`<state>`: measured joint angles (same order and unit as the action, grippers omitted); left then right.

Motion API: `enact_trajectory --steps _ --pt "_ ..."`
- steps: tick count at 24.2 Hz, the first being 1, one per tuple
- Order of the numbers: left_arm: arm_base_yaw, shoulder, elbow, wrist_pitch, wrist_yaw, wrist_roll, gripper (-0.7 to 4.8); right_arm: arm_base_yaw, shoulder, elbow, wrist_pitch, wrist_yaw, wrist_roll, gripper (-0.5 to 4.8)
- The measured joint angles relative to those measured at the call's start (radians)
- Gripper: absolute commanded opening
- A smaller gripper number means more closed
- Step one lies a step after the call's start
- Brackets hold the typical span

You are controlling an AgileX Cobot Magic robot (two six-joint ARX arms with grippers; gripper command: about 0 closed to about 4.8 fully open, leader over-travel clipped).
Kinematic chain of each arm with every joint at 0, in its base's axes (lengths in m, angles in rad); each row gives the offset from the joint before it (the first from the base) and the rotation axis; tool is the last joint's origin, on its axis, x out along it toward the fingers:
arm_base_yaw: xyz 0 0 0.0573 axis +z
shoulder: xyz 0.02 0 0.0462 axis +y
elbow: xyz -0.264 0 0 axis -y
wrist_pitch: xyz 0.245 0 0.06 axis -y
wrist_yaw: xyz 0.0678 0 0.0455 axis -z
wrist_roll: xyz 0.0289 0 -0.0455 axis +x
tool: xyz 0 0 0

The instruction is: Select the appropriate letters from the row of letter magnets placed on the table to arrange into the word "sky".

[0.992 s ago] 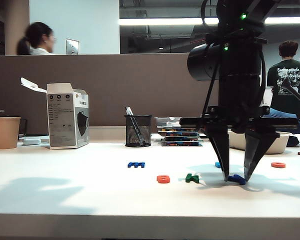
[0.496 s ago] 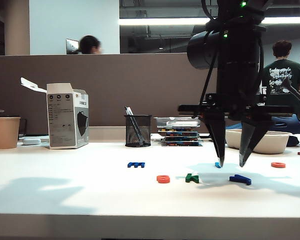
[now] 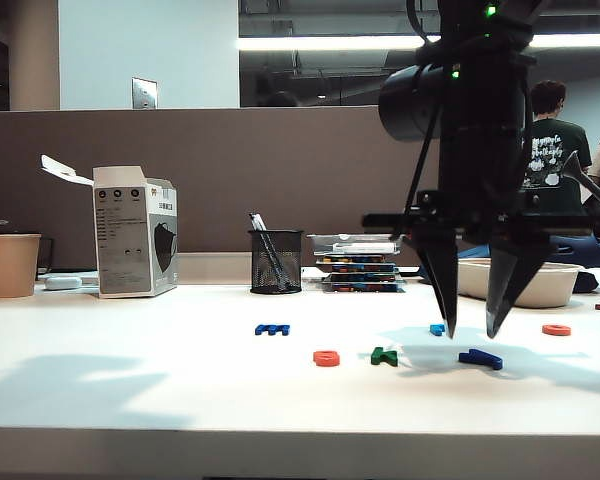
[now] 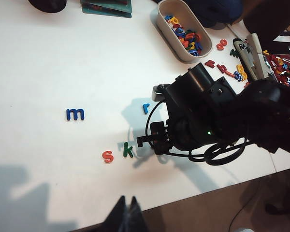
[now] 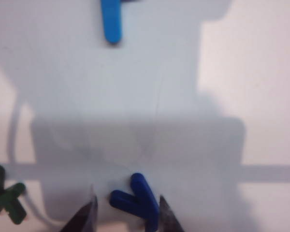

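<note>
This is an open-plan office. A grey-brown fabric partition wall (image 3: 230, 180) backs the wide white surface (image 3: 130, 380). At ten o'clock stand a brown paper cup (image 3: 12, 264) and a white cardboard mask box (image 3: 135, 232); near twelve, a black mesh pen holder (image 3: 276, 261). Beyond, long ceiling strip lights (image 3: 320, 43) glow.

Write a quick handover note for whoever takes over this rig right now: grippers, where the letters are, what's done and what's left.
Right gripper: open, empty, hovering just above the dark blue y.
Left gripper: looks shut, holding nothing, parked high above the table.
Letters: orange-red s and green k lie side by side; the y lies on the table right of the k, with a gap.
Done: s, k and y in order.
Left: maybe close the gap to the y; m and light blue r stay put.
</note>
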<state>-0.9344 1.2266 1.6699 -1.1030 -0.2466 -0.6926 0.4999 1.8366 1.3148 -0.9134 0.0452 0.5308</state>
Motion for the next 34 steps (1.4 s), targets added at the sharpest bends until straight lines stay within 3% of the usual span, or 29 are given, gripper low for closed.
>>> enact_trajectory --steps 11,18,28,30,32,34 --pt "0.0 0.0 0.0 0.0 0.0 0.0 -0.05 0.0 0.0 -0.045 0.069 -0.068 0.0 1.59" --pt "0.0 0.0 0.0 0.0 0.0 0.0 -0.05 0.0 -0.003 -0.045 0.05 -0.067 0.0 1.59" --pt "0.0 0.0 0.0 0.0 0.0 0.0 -0.05 -0.001 -0.184 -0.043 0.053 -0.035 -0.009 1.55" --pt "0.0 0.0 0.0 0.0 0.0 0.0 -0.05 -0.001 -0.243 -0.043 0.077 0.01 -0.033 1.0" --pt "0.0 0.0 0.0 0.0 0.0 0.0 -0.05 -0.001 -0.304 -0.043 0.078 0.062 -0.065 0.08" --pt "0.0 0.0 0.0 0.0 0.0 0.0 -0.05 -0.001 -0.393 -0.043 0.078 0.125 -0.12 -0.06"
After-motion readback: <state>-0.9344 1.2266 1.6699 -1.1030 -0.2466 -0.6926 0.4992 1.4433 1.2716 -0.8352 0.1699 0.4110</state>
